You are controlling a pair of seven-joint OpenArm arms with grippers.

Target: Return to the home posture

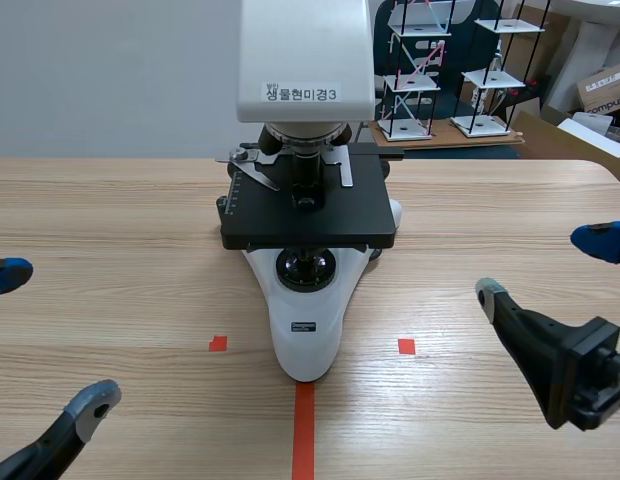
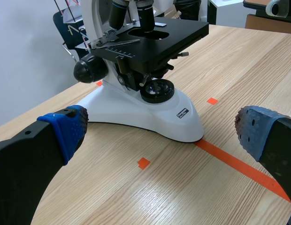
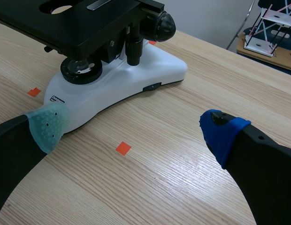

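Note:
A white microscope (image 1: pixel 307 190) with a black stage stands at the table's middle, its base pointing toward me. My left gripper (image 1: pixel 45 340) is low at the left, open, with nothing between its fingers; in the left wrist view the microscope (image 2: pixel 136 89) lies ahead of the left gripper (image 2: pixel 159 129). My right gripper (image 1: pixel 550 268) is low at the right, also open and holding nothing. From the right wrist view, the microscope (image 3: pixel 108 61) sits ahead of the right gripper (image 3: pixel 131 126) and off to one side.
Orange-red tape marks (image 1: pixel 304 430) lie on the wooden table (image 1: pixel 470 230) in front of the microscope. Behind the table are wire model racks (image 1: pixel 415 70) and cardboard boxes (image 1: pixel 605 90).

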